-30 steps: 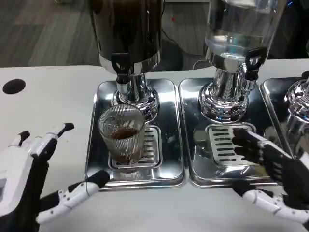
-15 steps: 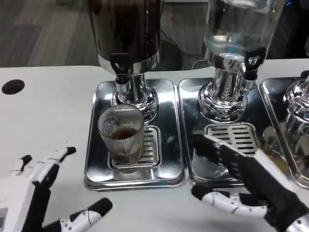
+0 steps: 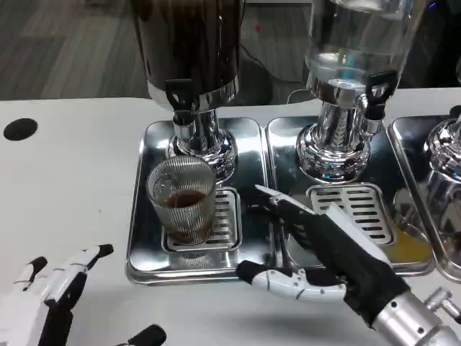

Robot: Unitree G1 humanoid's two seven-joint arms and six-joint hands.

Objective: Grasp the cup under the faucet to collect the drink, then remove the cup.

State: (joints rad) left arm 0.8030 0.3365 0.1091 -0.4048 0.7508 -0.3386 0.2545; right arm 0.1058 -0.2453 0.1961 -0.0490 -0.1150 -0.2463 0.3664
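Reaching at frame centre, the right robot hand (image 3: 324,252), spread and released, nears the cup (image 3: 182,202) beneath the faucet (image 3: 181,97); next requirement: enclose it.

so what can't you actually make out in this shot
Head view:
- Left hand: its lower part is cut off by the bottom edge.
- Dark dispenser and clear dispenser: tops cut off by the top edge.
- Cup: ribbed glass blurs the drink level.
- Third dispenser: cut off by the right edge.
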